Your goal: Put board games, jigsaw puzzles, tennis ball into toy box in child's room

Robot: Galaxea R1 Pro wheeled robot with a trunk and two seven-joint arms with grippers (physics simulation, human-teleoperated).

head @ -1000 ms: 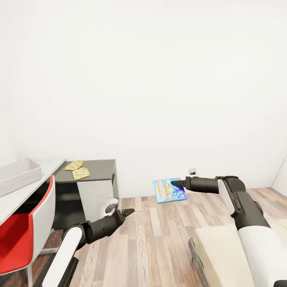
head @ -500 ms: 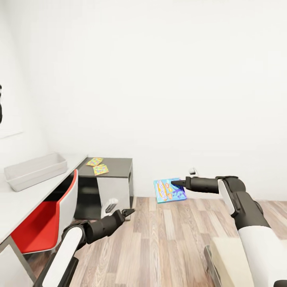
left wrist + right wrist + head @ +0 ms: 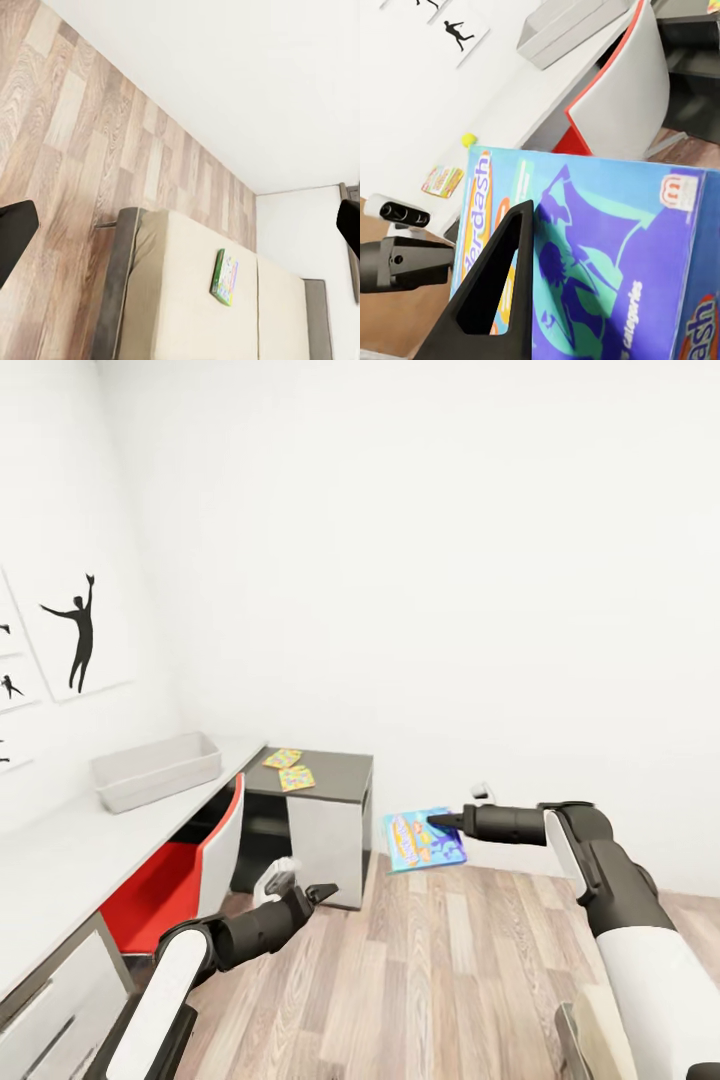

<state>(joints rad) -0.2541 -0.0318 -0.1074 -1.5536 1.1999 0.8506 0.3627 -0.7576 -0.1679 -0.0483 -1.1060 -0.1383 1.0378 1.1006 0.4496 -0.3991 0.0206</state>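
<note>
My right gripper (image 3: 436,823) is shut on a blue board game (image 3: 424,839), held flat-on above the wood floor; one dark finger (image 3: 497,294) lies across its cover (image 3: 607,262). The light grey toy box (image 3: 155,770) stands on the long white table (image 3: 70,855). Two jigsaw puzzles (image 3: 283,758) (image 3: 297,778) lie on the dark grey end of the table. The tennis ball (image 3: 469,139) and a small flat board game (image 3: 442,181) rest on the white table. My left gripper (image 3: 318,891) hangs open and empty low over the floor. Another board game (image 3: 225,276) lies on the beige bed (image 3: 187,315).
A red and white chair (image 3: 190,850) is tucked under the white table, between me and the toy box. A grey cabinet (image 3: 325,830) stands under the dark table end. Black silhouette pictures (image 3: 78,628) hang on the left wall. Wood floor stretches ahead.
The whole view has swung left: table, toy box and puzzles slid rightward in the picture and the wall pictures came into sight. Both arms keep their pose, the blue game still held.
</note>
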